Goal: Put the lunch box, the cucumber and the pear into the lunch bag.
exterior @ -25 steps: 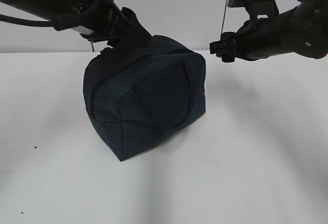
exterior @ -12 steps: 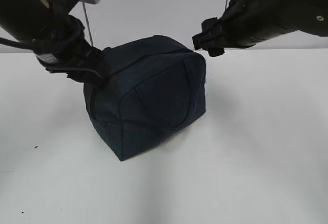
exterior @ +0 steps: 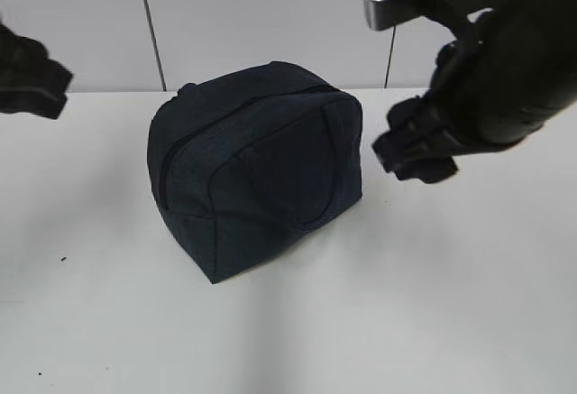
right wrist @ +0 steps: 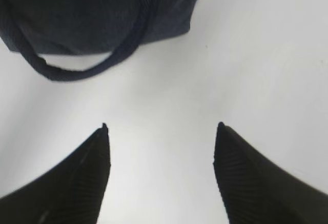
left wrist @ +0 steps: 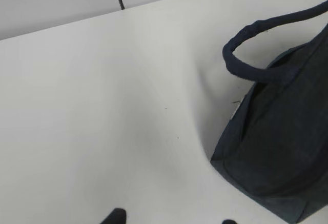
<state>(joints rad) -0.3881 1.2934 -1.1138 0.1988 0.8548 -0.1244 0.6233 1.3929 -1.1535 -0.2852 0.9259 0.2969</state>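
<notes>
So the lunch bag (exterior: 255, 170) sits upright on the white table (exterior: 433, 304), zipped shut along its top as far as the exterior view shows, one loop handle (exterior: 315, 178) lying flat against its front side. Lunch box, cucumber and pear are not visible in any view, so where they are cannot be told. Right gripper (exterior: 416, 149) hangs just right of the bag, above the table, not touching it; in the right wrist view its two fingers (right wrist: 77, 183) are spread wide with only bare table between them, and the bag's lower edge and drooping handle (right wrist: 97, 62) lie beyond the tips. Left gripper (exterior: 32, 78) is well left of the bag, at the exterior view's left edge, apart from it. In the left wrist view only two small dark fingertips (left wrist: 115, 216) peek in at the bottom edge, set apart with nothing between them, and the bag's corner (left wrist: 277, 147) with its other handle (left wrist: 256, 44) is off to the right.
</notes>
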